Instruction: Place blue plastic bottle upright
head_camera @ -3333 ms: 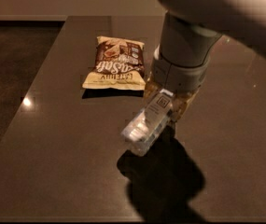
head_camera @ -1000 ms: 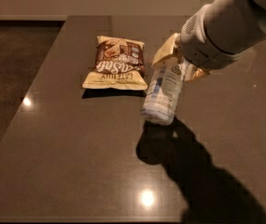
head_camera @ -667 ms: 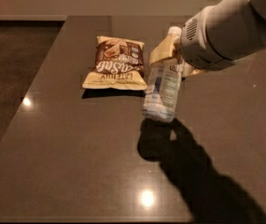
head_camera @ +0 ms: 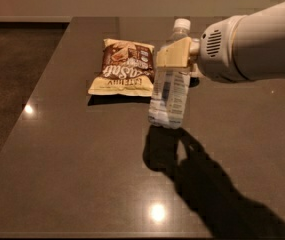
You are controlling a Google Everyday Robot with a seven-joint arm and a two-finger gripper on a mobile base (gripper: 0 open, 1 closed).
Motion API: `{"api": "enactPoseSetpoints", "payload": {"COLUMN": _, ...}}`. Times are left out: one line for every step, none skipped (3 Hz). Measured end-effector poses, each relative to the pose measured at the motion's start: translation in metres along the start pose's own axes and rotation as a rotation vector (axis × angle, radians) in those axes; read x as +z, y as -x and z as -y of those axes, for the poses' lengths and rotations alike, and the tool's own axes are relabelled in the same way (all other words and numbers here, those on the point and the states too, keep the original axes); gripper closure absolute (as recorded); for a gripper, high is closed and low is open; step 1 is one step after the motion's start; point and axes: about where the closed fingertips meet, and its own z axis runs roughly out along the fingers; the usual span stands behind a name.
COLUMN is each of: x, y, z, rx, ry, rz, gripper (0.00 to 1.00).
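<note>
The blue plastic bottle [head_camera: 170, 86] is clear and pale bluish with a white cap. It stands almost upright near the middle of the dark table [head_camera: 72, 164], its base at or just above the surface. My gripper [head_camera: 174, 54] reaches in from the right and is shut on the bottle's upper part, just below the neck. A tan finger [head_camera: 173, 53] covers the bottle's shoulder.
A brown and yellow snack bag [head_camera: 124, 66] lies flat just left of and behind the bottle. The table's left edge runs diagonally, with dark floor [head_camera: 12, 69] beyond it. My arm's shadow falls on the table in front of the bottle.
The bottle has swung from a slanted, base-down tilt to nearly upright, still held in my gripper. My arm has turned to reach in from the right. The snack bag has not moved.
</note>
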Motion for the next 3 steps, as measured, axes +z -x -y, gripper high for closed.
{"api": "enactPoseSetpoints", "payload": {"x": -0.004, "y": 0.001, "z": 0.006, "rx": -0.007, "ry": -0.071, "rz": -0.079, "gripper": 1.00}}
{"api": "enactPoseSetpoints", "payload": {"x": -0.006, "y": 0.001, "z": 0.017, "rx": -0.012, "ry": -0.140, "rz": -0.141, "gripper": 1.00}}
{"api": "enactPoseSetpoints", "payload": {"x": -0.003, "y": 0.003, "z": 0.030, "rx": -0.075, "ry": -0.183, "rz": -0.221, "gripper": 1.00}}
